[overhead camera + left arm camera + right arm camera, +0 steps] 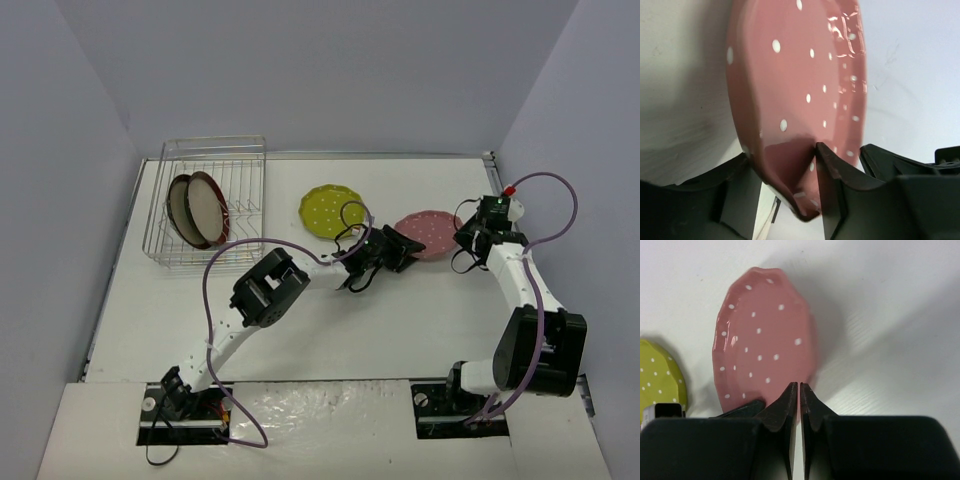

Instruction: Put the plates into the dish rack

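Right of centre | step: grasping pink white-dotted scalloped plate (800, 75), left gripper (785, 185) closing on rim; right gripper (799, 390) pinched shut on rim | next: lift into silver wire rack (214, 140).

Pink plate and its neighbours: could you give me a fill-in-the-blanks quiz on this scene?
The dish rack holds ___ brown-rimmed plates on edge. The yellow-green plate lies flat on the ___. The left gripper is closing on the pink plate; the shut right gripper holds ___.
Missing: two, table, the pink plate.
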Robot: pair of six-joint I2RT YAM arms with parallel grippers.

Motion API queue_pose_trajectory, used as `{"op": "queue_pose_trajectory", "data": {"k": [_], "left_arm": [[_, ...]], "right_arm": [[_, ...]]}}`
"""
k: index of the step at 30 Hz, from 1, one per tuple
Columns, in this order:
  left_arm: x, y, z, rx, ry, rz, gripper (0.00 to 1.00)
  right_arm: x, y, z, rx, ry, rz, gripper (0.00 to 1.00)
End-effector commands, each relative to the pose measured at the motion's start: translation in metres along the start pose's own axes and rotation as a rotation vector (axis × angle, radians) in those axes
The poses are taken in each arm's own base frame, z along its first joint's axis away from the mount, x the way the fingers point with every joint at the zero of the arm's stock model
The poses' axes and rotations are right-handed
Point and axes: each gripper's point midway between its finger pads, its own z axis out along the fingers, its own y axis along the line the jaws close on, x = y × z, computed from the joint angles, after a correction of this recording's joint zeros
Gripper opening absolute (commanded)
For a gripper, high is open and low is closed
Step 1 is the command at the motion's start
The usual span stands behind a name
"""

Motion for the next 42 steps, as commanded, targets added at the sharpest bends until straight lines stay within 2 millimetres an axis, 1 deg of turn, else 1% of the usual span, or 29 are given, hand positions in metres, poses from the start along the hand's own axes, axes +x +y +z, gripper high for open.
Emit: {"op": "queue_pose_trajectory", "data": {"k": [1, 5, 7, 10, 11, 12, 19, 22, 27, 29, 30, 31, 33, 37, 42], "left_arm": [[0.018, -0.064, -0.008, 0.158, 0.028, 0.047, 0.29], [0.019, -0.064, -0.009, 0.158, 0.031, 0.056, 0.18], [0.019, -0.066, -0.008, 0.164, 0.033, 0.058, 0.15], [0.02, -0.065, -0.008, 0.16, 0.039, 0.068, 0.08], [0.02, -0.066, -0.008, 0.16, 0.04, 0.07, 0.03], [0.021, -0.066, -0.008, 0.157, 0.042, 0.075, 0.01], [0.025, -0.072, -0.007, 0.146, 0.066, 0.151, 0.0], [0.027, -0.077, -0.007, 0.138, 0.08, 0.226, 0.0], [0.021, -0.083, -0.017, 0.117, 0.082, 0.361, 0.0], [0.016, -0.081, -0.022, 0.097, 0.077, 0.417, 0.0], [0.016, -0.086, -0.026, 0.1, 0.078, 0.434, 0.0], [0.015, -0.084, -0.028, 0.086, 0.079, 0.464, 0.0], [0.014, -0.092, -0.035, 0.084, 0.075, 0.513, 0.0], [0.013, -0.096, -0.045, 0.063, 0.074, 0.617, 0.0], [0.014, -0.107, -0.058, 0.058, 0.085, 0.703, 0.0]], "right_arm": [[-0.024, 0.028, -0.019, -0.124, -0.093, 0.005, 0.0], [-0.021, 0.026, -0.02, -0.123, -0.092, 0.001, 0.0], [-0.019, 0.024, -0.021, -0.121, -0.093, -0.002, 0.0], [-0.015, 0.021, -0.021, -0.115, -0.09, -0.007, 0.0], [-0.014, 0.02, -0.021, -0.113, -0.089, -0.008, 0.0], [-0.014, 0.02, -0.021, -0.112, -0.088, -0.01, 0.0], [-0.013, 0.019, -0.023, -0.117, -0.091, -0.016, 0.0], [-0.017, 0.019, -0.026, -0.116, -0.103, -0.02, 0.0], [-0.023, 0.02, -0.032, -0.107, -0.122, -0.03, 0.01], [-0.024, 0.019, -0.033, -0.103, -0.125, -0.033, 0.06], [-0.025, 0.018, -0.033, -0.1, -0.129, -0.033, 0.08], [-0.025, 0.018, -0.033, -0.097, -0.129, -0.035, 0.1], [-0.026, 0.018, -0.034, -0.096, -0.134, -0.039, 0.15], [-0.028, 0.018, -0.036, -0.098, -0.141, -0.044, 0.25], [-0.033, 0.019, -0.041, -0.099, -0.156, -0.046, 0.33]]}}
